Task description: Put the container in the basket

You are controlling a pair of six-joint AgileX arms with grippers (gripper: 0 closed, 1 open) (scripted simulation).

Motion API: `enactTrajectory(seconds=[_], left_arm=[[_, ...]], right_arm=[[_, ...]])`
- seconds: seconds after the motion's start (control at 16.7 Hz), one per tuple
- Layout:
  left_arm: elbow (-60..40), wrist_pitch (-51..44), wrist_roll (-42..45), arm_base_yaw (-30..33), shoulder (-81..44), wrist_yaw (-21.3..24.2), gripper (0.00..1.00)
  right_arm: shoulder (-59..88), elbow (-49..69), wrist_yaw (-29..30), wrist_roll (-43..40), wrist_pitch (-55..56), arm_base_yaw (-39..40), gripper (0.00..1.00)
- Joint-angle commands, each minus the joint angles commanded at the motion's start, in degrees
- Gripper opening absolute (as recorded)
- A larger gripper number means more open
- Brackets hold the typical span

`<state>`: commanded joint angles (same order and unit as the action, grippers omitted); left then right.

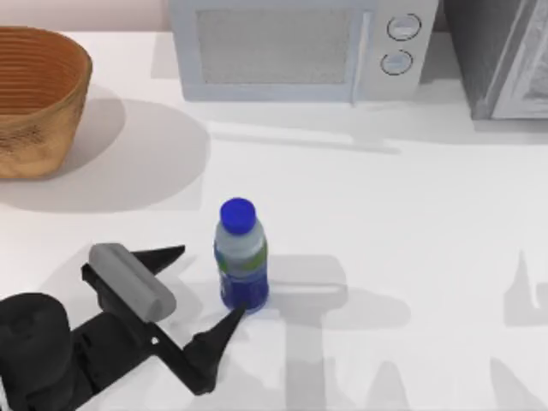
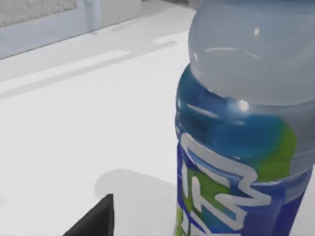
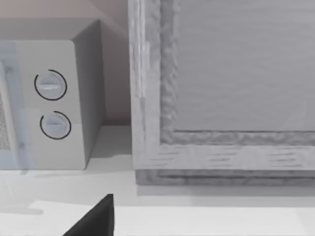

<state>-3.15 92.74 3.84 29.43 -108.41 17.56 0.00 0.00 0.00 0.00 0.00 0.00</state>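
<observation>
the container (image 1: 241, 254) stands upright near the table's (image 1: 385, 214) middle, long axis vertical, blue cap up. going left to right: the basket (image 1: 38, 98) sits at the far left edge, well apart; the left gripper (image 1: 210, 287) is spread wide just left of the bottle, one fingertip (image 1: 233, 318) at its base; a microwave (image 1: 300, 47) stands behind.

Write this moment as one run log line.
left gripper: open beside bottle | bottle: upright on table | basket: far left
</observation>
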Motion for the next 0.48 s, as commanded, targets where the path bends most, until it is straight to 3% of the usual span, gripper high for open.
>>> enactTrajectory(seconds=[0.48], left_arm=[[-9.2,-3.7,-0.7,3.0,-5.2,-2.8,1.00]], right_arm=[[0.0,0.0,0.0,0.0,0.0,0.0,1.00]])
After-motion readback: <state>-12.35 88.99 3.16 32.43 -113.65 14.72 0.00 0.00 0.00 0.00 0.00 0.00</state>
